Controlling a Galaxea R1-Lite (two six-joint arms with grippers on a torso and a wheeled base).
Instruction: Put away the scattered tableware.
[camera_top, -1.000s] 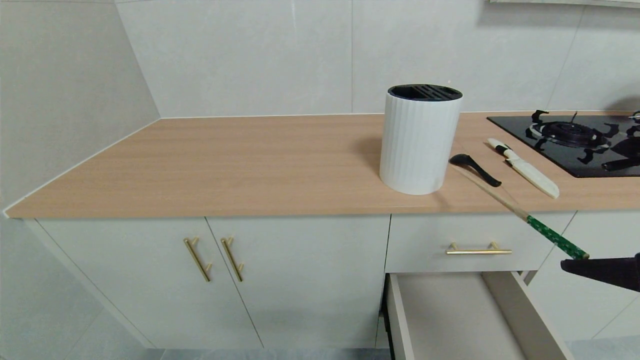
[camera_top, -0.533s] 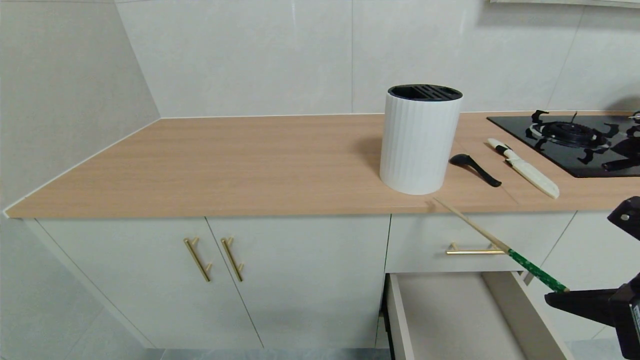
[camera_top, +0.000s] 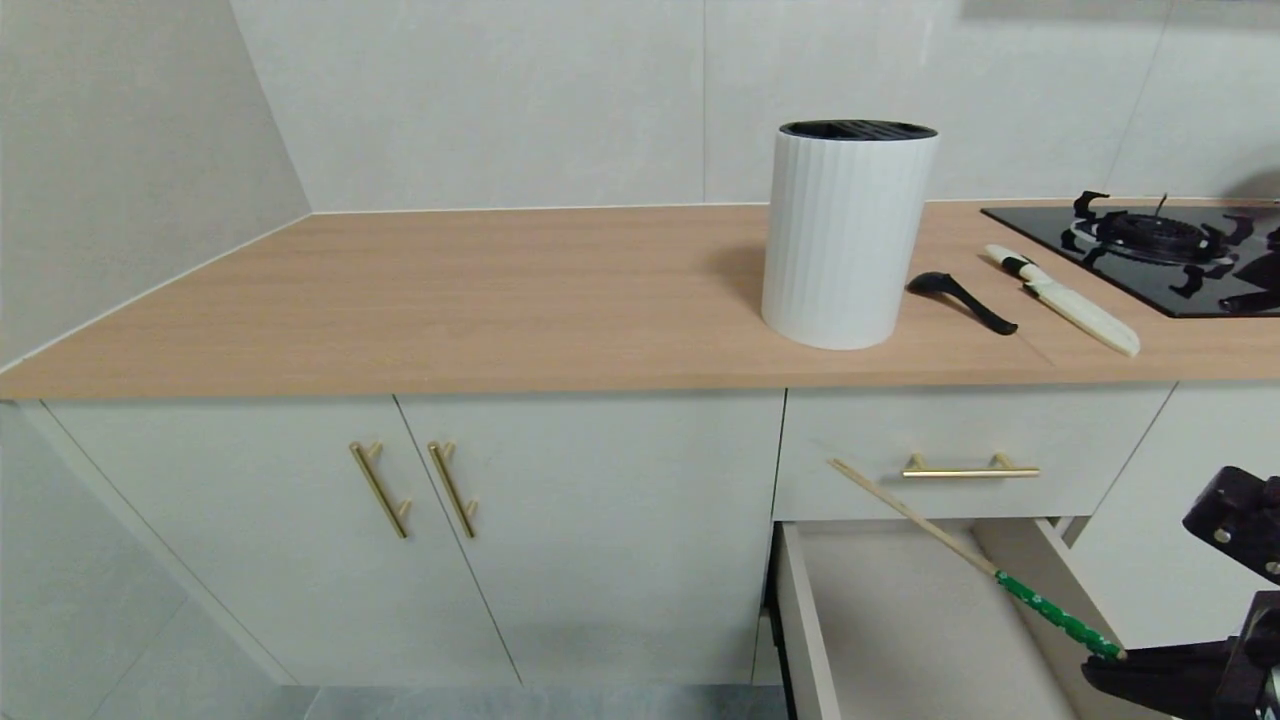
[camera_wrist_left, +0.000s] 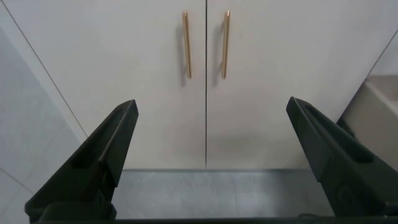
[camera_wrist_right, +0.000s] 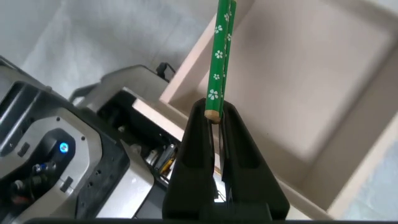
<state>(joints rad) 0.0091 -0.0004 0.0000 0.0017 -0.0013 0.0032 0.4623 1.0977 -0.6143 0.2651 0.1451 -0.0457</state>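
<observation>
Lowered and drawn back since a second ago, the right gripper (camera_top: 1105, 664) has carried the pair of pale wooden chopsticks with green flower-printed ends (camera_top: 960, 551) off the counter edge, and they now slant over the open drawer; the head camera has tilted too. The gripper's black fingers are pinched together on the green ends, as the right wrist view shows (camera_wrist_right: 213, 116), with the sticks (camera_wrist_right: 221, 50) running out over the pale, open lower drawer (camera_top: 800, 620). Their bare tips lie in front of the closed upper drawer front (camera_top: 870, 440), near its gold bar handle (camera_top: 970, 468), seemingly without touching it, though the angle leaves that unsure.

On the light wooden countertop (camera_top: 500, 290) above stand a white ribbed cylindrical holder with a black slotted top (camera_top: 848, 240), just beside it a small black ladle (camera_top: 960, 300), then a white knife with a black band (camera_top: 1065, 302) and a black gas hob (camera_top: 1130, 255).

The left gripper (camera_wrist_left: 210, 106) hangs with its fingers spread wide, facing two white cabinet doors with gold handles (camera_wrist_left: 205, 43).
</observation>
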